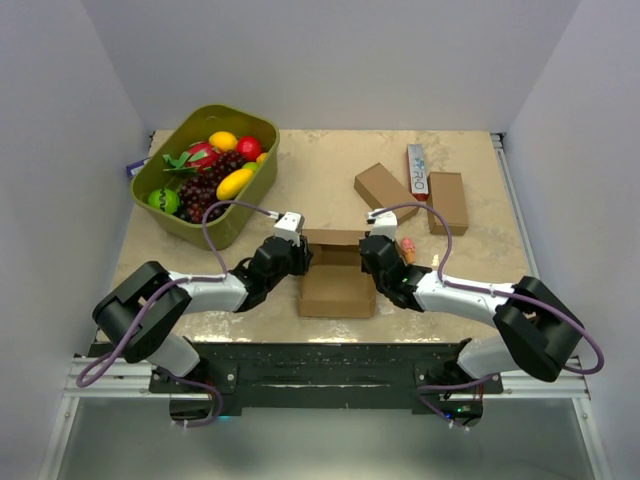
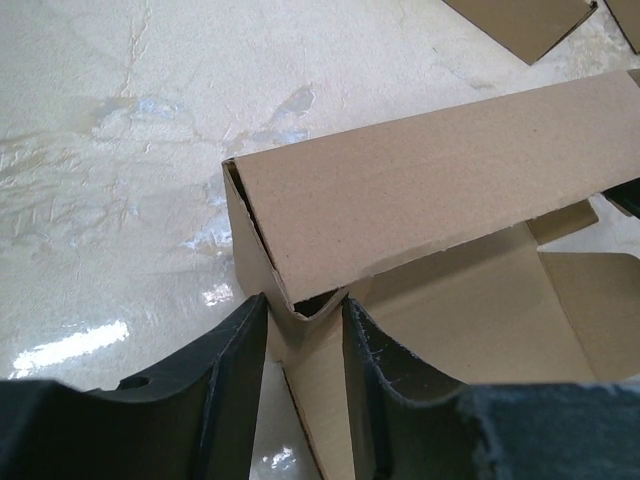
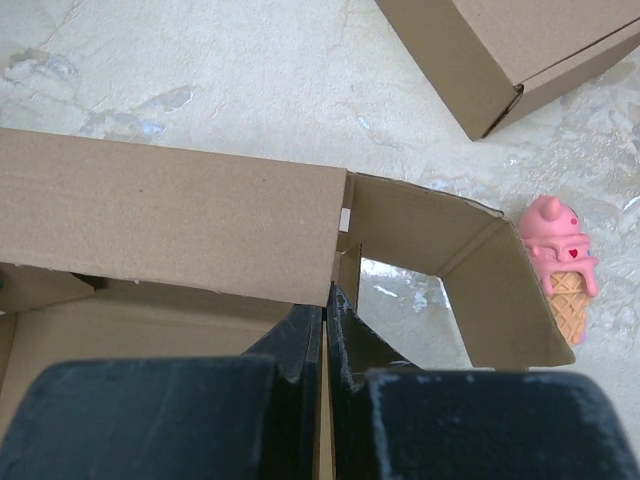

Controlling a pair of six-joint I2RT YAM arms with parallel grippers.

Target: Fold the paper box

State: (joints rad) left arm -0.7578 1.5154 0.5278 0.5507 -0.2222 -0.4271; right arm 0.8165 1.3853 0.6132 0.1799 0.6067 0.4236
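The paper box [image 1: 337, 288] lies open at the table's middle, with its lid panel [image 1: 335, 238] standing up at the far side. My left gripper [image 1: 301, 258] is at the box's left rear corner. In the left wrist view its fingers [image 2: 240, 370] are still closing on the left wall [image 2: 300, 350] below the lid panel [image 2: 430, 190], one outside and one inside. My right gripper [image 1: 374, 262] is shut on the box's right wall. In the right wrist view a thin cardboard edge [image 3: 326, 400] shows between its fingers [image 3: 300, 340], and a side flap [image 3: 500, 290] splays out to the right.
A green basket [image 1: 268, 135] of toy fruit stands at the back left. Two plain brown boxes [image 1: 385, 190] [image 1: 447, 202] and a white-and-red carton [image 1: 417, 170] lie at the back right. A pink ice-cream toy [image 1: 408, 247] [image 3: 560, 265] lies just right of the box.
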